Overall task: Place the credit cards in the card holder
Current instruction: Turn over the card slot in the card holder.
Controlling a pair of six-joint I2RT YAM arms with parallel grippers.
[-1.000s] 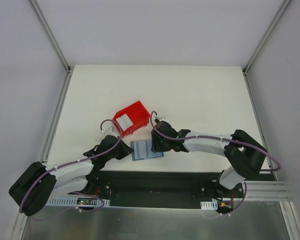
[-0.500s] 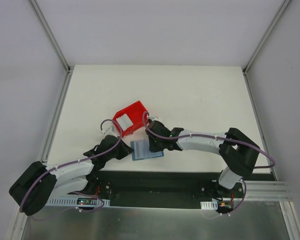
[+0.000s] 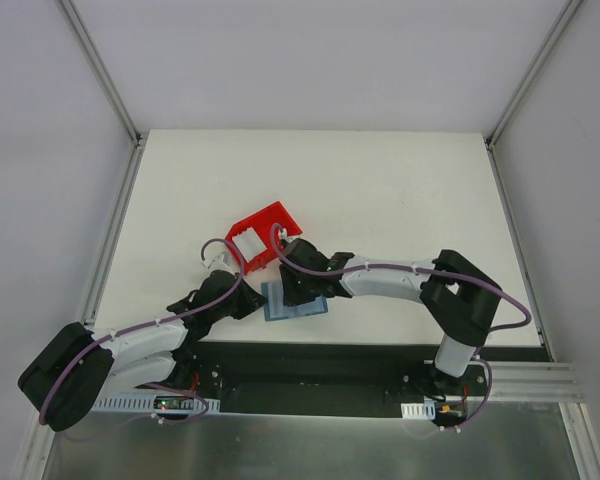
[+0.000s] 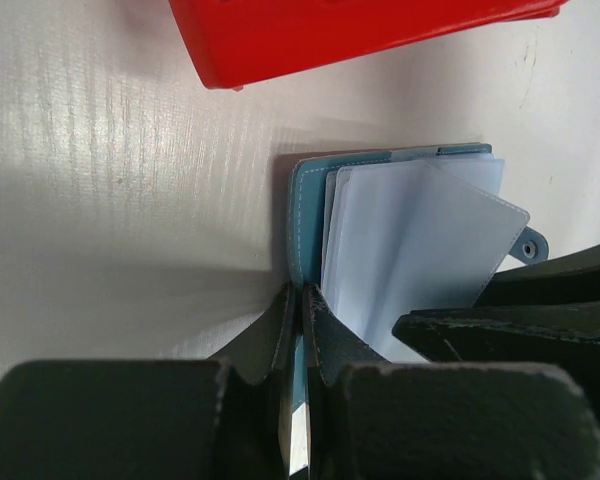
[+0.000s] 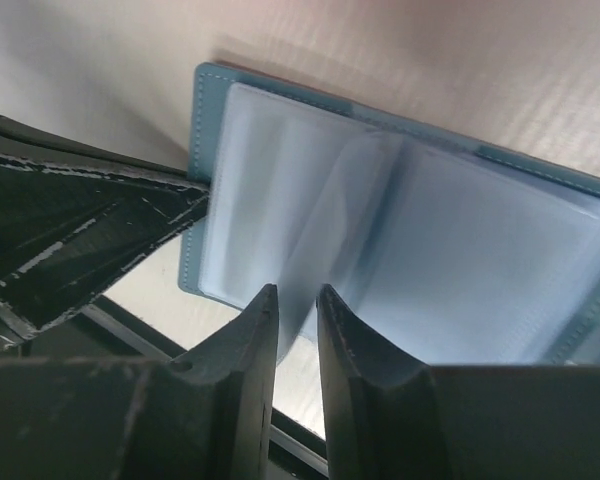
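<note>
1. Card holder. The teal-blue stitched leatherette card holder lies open on the white, faintly ribbed surface, at 5 o'clock from the red moulded-plastic bin and just beside it. A line of pale stitching follows its rounded edge. Inside it, a stack of clear, glossy plastic sleeves fans out from the spine. A small teal tab with a round metal snap projects from the edge at 3 o'clock in the left wrist view.

2. Left gripper. The left gripper has its black fingers pressed together on the teal cover edge of the card holder. In the top view it grips from 9 o'clock.

3. Right gripper. The right gripper stands over the open sleeves, at 12 o'clock on the card holder in the top view. Its jaws are narrowly apart. Whether a sleeve is pinched between them cannot be told, as that area is blurred.

4. Credit card. A white flat rectangular credit card shows in the mouth of the red bin, which faces 7 o'clock.
</note>
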